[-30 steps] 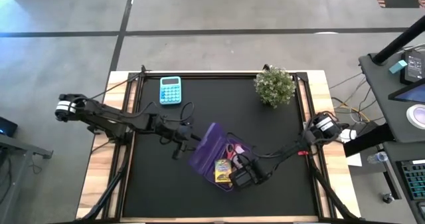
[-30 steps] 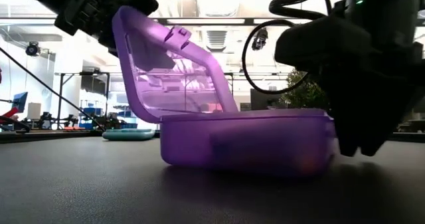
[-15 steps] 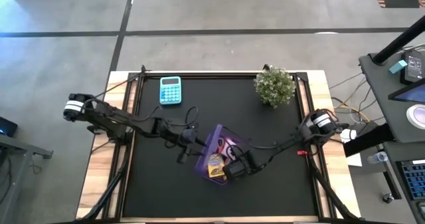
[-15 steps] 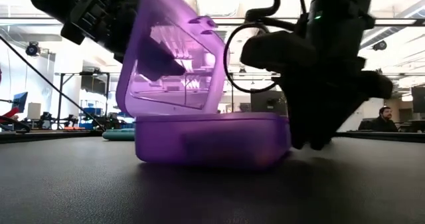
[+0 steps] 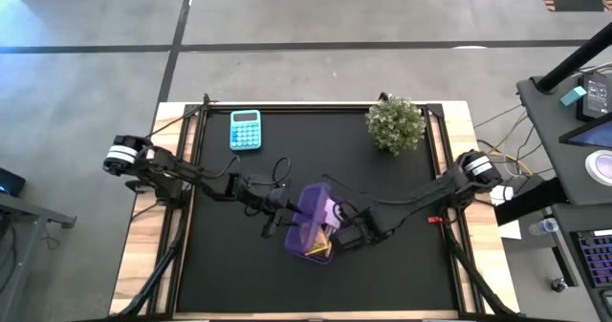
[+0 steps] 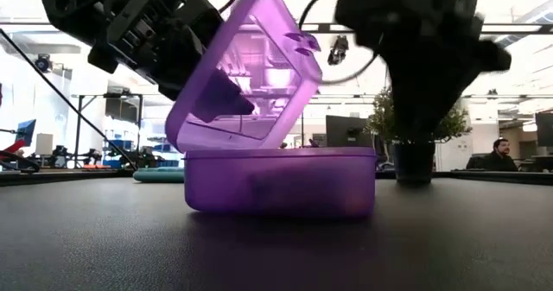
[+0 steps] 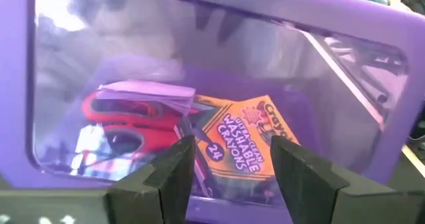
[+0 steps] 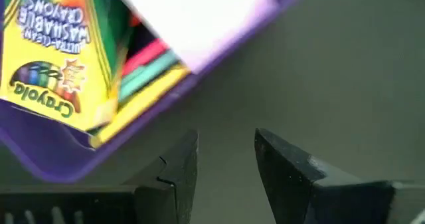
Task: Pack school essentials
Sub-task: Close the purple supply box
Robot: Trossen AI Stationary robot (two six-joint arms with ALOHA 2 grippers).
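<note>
Left end effector [image 5: 277, 225], fingers spread wide, leans on the case lid [image 6: 246, 75] to tip it shut over the crayon box [image 7: 242, 141]; right end effector [image 5: 356, 234], part-open and empty, waits beside.

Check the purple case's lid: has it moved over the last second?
Yes. In the low view the lid has swung down toward the case base, which sits on the table; the left gripper is pushing it closed.

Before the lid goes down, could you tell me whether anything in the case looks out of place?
Nothing stands out: the crayon box, scissors and pens lie inside the purple case, its lid half-closed against the open left gripper.
</note>
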